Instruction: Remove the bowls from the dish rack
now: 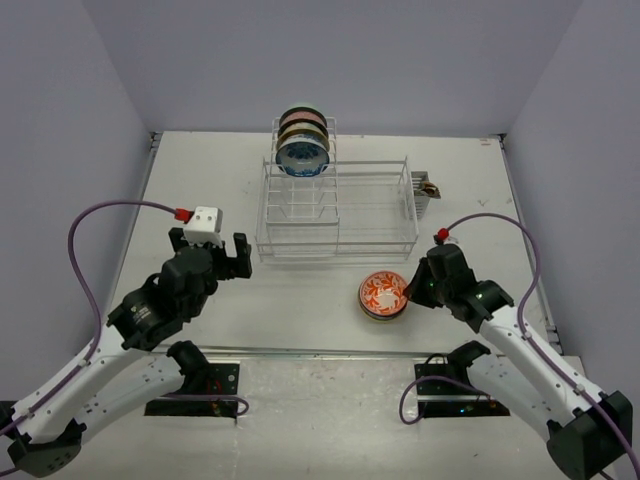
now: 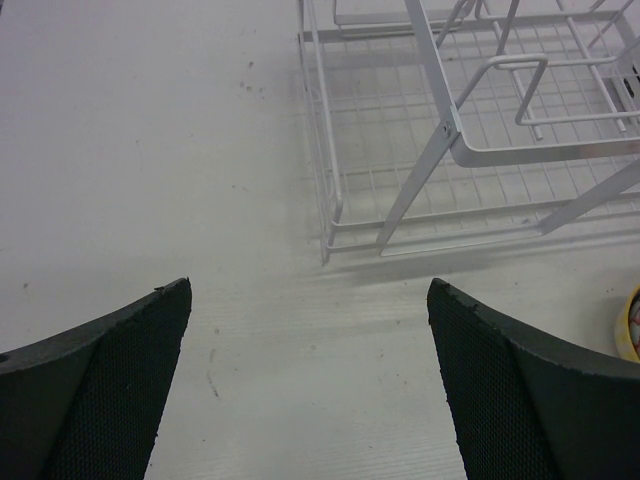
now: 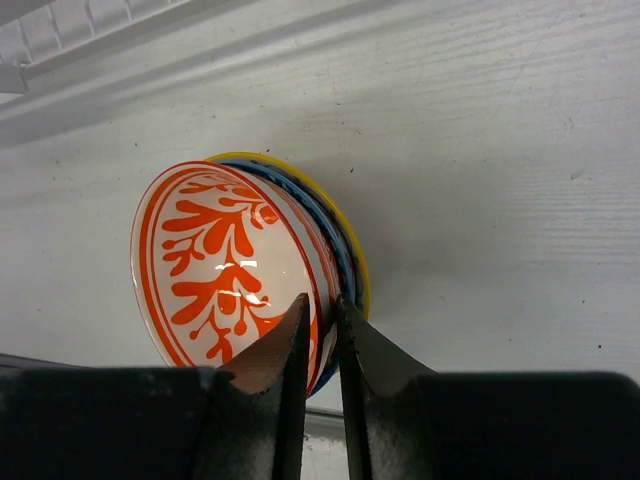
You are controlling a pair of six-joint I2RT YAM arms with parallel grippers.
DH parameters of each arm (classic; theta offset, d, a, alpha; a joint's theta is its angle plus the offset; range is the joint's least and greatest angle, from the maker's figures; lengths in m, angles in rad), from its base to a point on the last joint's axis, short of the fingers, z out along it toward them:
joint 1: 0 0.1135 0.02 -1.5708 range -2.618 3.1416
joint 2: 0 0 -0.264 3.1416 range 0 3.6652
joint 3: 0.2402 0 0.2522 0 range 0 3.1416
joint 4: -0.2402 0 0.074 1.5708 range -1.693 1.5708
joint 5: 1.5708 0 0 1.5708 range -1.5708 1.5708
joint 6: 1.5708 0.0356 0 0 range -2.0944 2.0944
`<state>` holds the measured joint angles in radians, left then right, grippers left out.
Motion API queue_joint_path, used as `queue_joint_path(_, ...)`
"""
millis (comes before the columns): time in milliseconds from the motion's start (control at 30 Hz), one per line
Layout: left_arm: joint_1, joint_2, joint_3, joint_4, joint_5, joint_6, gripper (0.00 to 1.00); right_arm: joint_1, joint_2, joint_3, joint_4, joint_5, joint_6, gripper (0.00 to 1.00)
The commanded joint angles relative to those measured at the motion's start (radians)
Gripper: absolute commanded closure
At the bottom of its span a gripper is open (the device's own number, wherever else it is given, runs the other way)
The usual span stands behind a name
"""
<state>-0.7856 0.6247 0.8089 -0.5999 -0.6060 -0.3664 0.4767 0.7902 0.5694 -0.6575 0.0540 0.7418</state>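
Observation:
The dish rack (image 1: 370, 215) stands mid-table; its near-left corner shows in the left wrist view (image 2: 330, 200). Four bowls stand upright in its back-left slots: a blue-white one (image 1: 302, 157) in front and three (image 1: 303, 131) behind it. A red-orange bowl (image 1: 383, 293) lies on top of a blue-rimmed and a yellow-rimmed bowl (image 3: 352, 255) on the table in front of the rack. My right gripper (image 1: 411, 290) is shut on the red-orange bowl's (image 3: 215, 265) right rim, one finger inside, one outside (image 3: 320, 312). My left gripper (image 1: 210, 248) is open and empty over bare table left of the rack (image 2: 310, 290).
A small brown object (image 1: 428, 187) sits by the rack's right end. The yellow bowl's rim peeks into the left wrist view (image 2: 631, 322) at the right edge. Grey walls close in the table on three sides.

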Motion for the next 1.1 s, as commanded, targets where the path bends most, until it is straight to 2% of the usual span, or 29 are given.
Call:
queue_joint_path(0,0.002,0.004,0.003,0.048,-0.005,-0.003,0.00,-0.003,-0.038,0.006,0.059,-0.026,0.013,0.82)
queue_joint_path(100,0.000,0.019,0.009,0.043,-0.014,-0.014,0.00,-0.003,-0.058,0.012,0.044,-0.039,0.007,0.77)
queue_joint_path(233,0.002,0.050,0.024,0.032,-0.017,-0.022,0.00,-0.001,-0.112,0.035,-0.016,-0.010,0.004,0.77)
queue_joint_path(267,0.000,0.056,0.026,0.032,-0.015,-0.023,0.00,-0.003,-0.121,0.037,-0.017,-0.019,0.002,0.79)
queue_joint_path(300,0.000,0.056,0.032,0.032,-0.012,-0.025,0.00,-0.001,-0.129,0.037,-0.016,-0.025,0.004,0.88)
queue_joint_path(400,0.000,0.055,0.038,0.040,-0.003,-0.026,0.00,-0.003,-0.126,0.030,-0.014,-0.013,0.007,0.96)
queue_joint_path(567,0.000,0.052,0.044,0.046,0.018,-0.035,0.00,-0.003,-0.053,0.012,0.002,-0.008,0.013,0.99)
queue_joint_path(833,0.000,0.084,0.072,0.063,0.054,-0.055,0.00,-0.001,-0.040,0.004,0.012,0.004,0.016,1.00)
queue_joint_path(1067,0.000,0.151,0.173,0.113,0.078,-0.075,0.00,-0.001,-0.037,0.017,0.015,-0.009,0.008,1.00)
